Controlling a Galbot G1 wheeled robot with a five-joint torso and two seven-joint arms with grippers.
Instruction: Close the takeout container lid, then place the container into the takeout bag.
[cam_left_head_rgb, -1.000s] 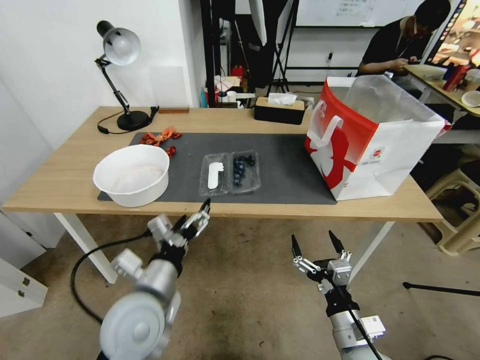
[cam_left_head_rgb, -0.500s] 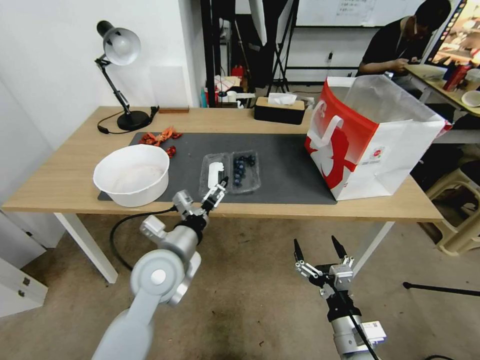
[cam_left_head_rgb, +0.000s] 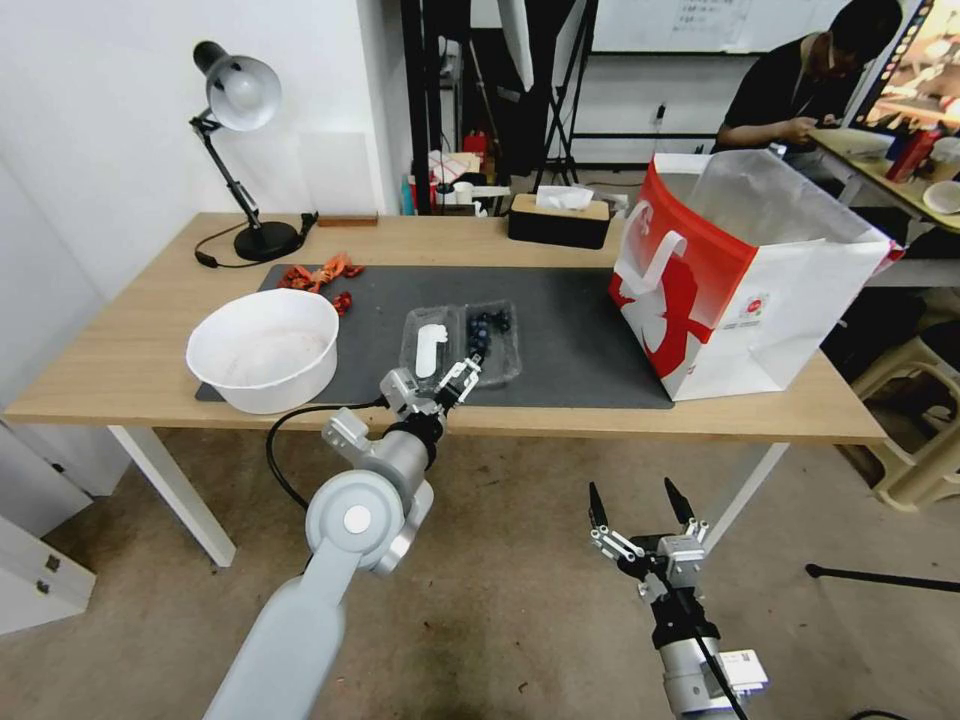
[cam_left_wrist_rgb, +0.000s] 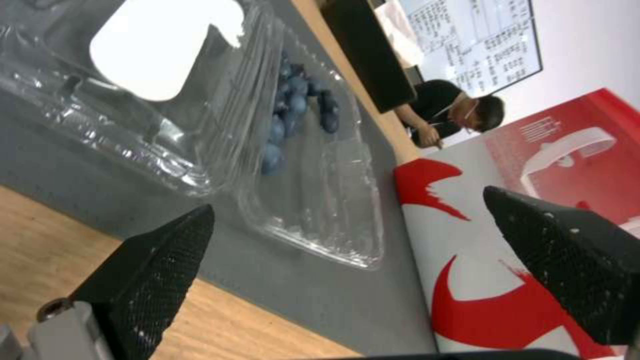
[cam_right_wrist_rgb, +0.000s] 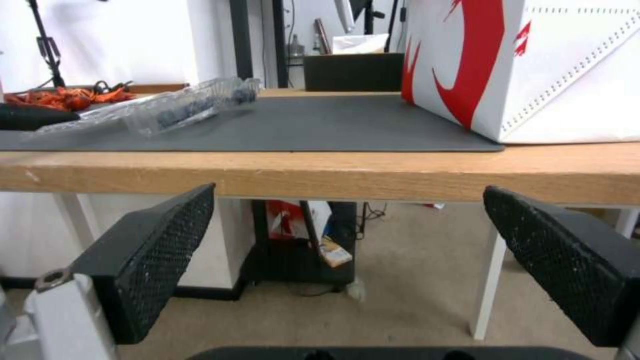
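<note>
Clear plastic, the takeout container (cam_left_head_rgb: 462, 346) lies open near the worktop's (cam_left_head_rgb: 130, 360) front edge. The left gripper (cam_left_head_rgb: 458, 378), fingers spread, hovers there; it should catch the lid's (cam_left_head_rgb: 430, 348) outer rim and fold it over. The right gripper (cam_left_head_rgb: 638, 503) waits below, released.

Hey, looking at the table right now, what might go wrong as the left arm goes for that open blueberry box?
1. The takeout container lies fully open and flat, so the open left gripper at its near edge could push the light plastic across the mat rather than catch the lid.
2. Loose blueberries could roll out if the tray tips.
3. The takeout bag stands well to the right; the right gripper is open, below the table edge.
</note>
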